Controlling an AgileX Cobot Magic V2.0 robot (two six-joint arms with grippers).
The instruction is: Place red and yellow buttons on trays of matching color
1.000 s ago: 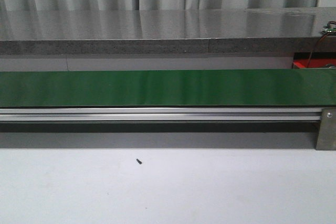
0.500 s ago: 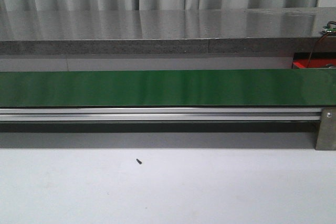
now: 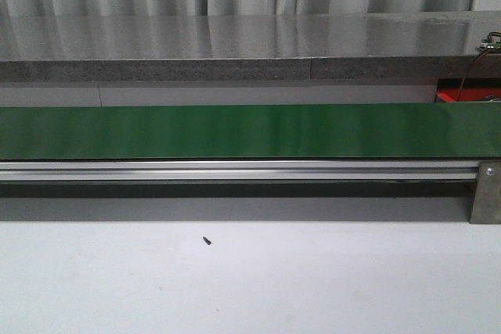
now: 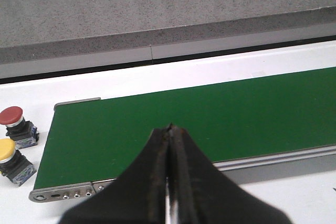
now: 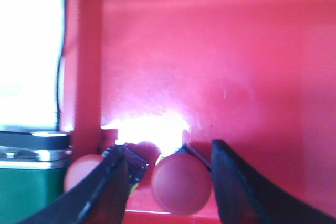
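Now, step: the right claw (image 5: 168,182) is over the red tray (image 5: 210,66), with a red button (image 5: 181,183) between its spread fingers.
How to do it well: let the button rest on the tray floor, then lift straight up so it does not tip.
Right claw: spread; I cannot tell if it touches the button.
Left claw (image 4: 169,129): clenched, holding nothing, above the green belt (image 4: 210,119).
Waiting buttons: another red button (image 4: 13,119) and a yellow button (image 4: 8,153) stand just past the belt's end on the white surface (image 4: 157,80).
Look: round shiny caps on dark blocks.
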